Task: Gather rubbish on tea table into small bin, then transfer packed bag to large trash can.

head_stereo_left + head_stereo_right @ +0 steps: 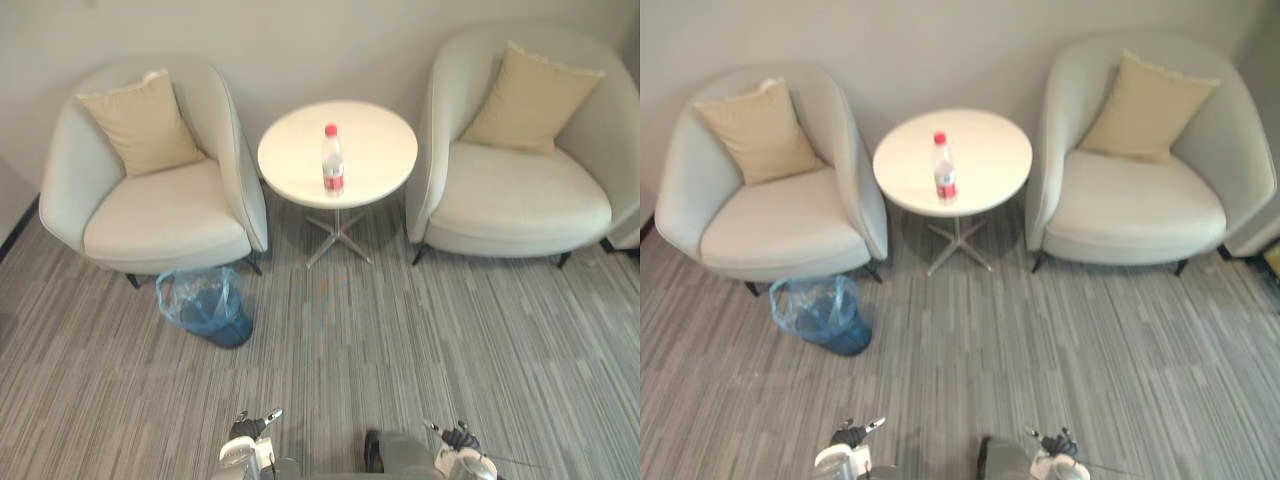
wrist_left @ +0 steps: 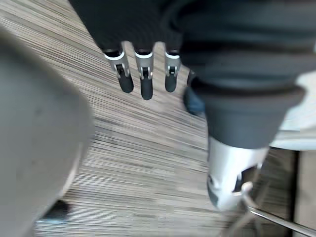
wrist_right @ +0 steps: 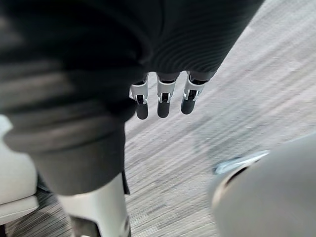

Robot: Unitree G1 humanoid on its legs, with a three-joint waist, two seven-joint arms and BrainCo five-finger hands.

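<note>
Plastic bottle (image 1: 333,162) looks light, smooth and crushable; I'd grip its labelled middle. Left hand (image 2: 144,81) and right hand (image 3: 163,101) hang loose-fingered, empty.

The round white worktop (image 1: 380,130) carries one upright bottle (image 1: 333,162), just toward 6 o'clock of its centre. On the striped grey floor (image 1: 450,350), an armchair (image 1: 160,215) stands at the worktop's 9 o'clock, a second armchair (image 1: 520,200) at 3 o'clock, and a blue-bagged small bin (image 1: 205,305) at 8 o'clock.

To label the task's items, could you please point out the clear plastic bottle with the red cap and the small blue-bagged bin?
clear plastic bottle (image 1: 332,160): left eye view, middle of its body.
small blue-bagged bin (image 1: 205,308): left eye view, the bag's front.
</note>
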